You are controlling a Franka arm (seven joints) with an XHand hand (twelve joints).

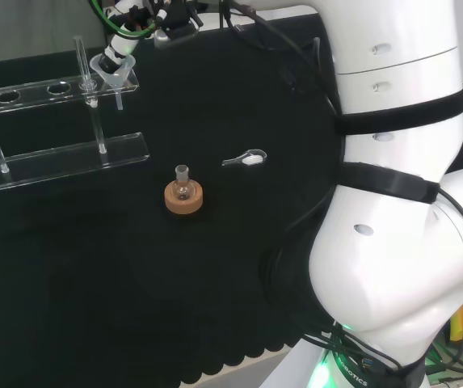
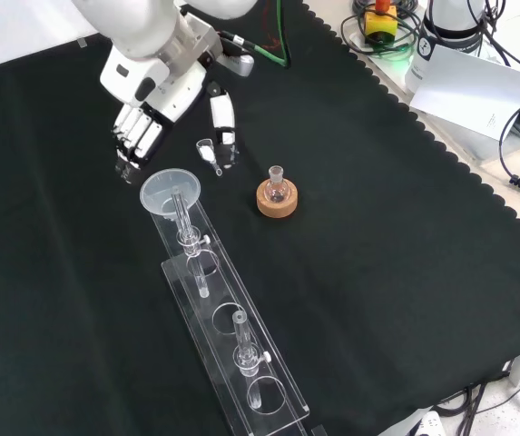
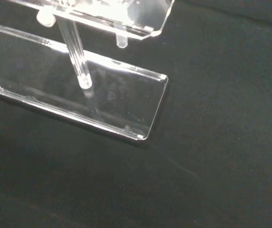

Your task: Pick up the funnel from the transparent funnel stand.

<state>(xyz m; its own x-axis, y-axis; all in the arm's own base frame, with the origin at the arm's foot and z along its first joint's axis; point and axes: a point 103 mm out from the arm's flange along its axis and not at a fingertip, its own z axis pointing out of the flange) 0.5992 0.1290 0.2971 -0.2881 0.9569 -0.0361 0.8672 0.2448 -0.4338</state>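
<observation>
My hand [image 2: 146, 127] hangs at the far end of the transparent funnel stand [image 2: 241, 359], at about eleven o'clock from the funnel [image 2: 171, 193] in the front view. My fingers [image 2: 138, 136] point down toward the cloth, fairly straight and side by side, with the thumb [image 2: 221, 116] spread off toward three o'clock; they close on nothing, and I cannot tell whether the fingertips touch the funnel's rim.

The funnel sits in the end hole of the stand's upper plate, bowl up, its stem passing down through the plate. In the head view it shows at the stand's right end [image 1: 115, 73], with my fingers just at its twelve o'clock.

From the wrist I see the stand's base plate [image 3: 126, 107], one clear post [image 3: 76, 57] rising off it, and the corner of the upper plate above.

On the table [image 2: 405, 272], at about three o'clock from the funnel in the front view, a small round flask [image 2: 277, 186] stands upright in a cork ring [image 2: 277, 201]. A small clear scoop [image 2: 208, 153] lies between my fingers and thumb, on the cloth.
</observation>
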